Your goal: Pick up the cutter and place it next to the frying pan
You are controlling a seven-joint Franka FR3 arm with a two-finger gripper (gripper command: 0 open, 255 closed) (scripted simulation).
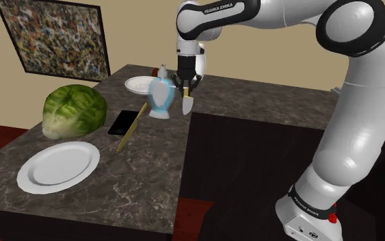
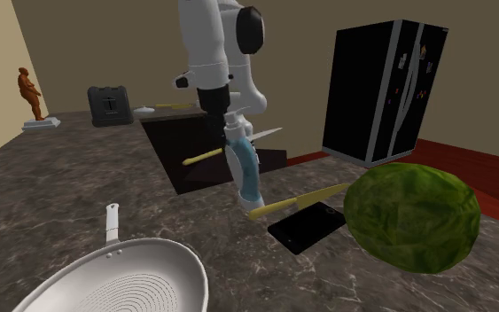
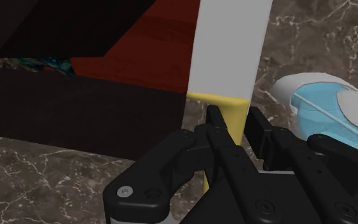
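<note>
The cutter (image 3: 228, 44) clamped by yellow handle in end effector (image 3: 234, 121); skirt spray bottle (image 2: 243, 168), lay it flat beside frying pan (image 2: 141, 279) at bottle's 7 o'clock, second exterior view.

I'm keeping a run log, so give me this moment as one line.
pincer: shut on cutter | cutter: in the air beside spray bottle | frying pan: cutter not yet next to it

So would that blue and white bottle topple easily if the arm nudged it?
Probably: the bottle stands tall over a small base, so a nudge near its top would likely tip it. Its rounded body suggests it would then roll. The end effector, holding the knife, hangs close beside it.
</note>
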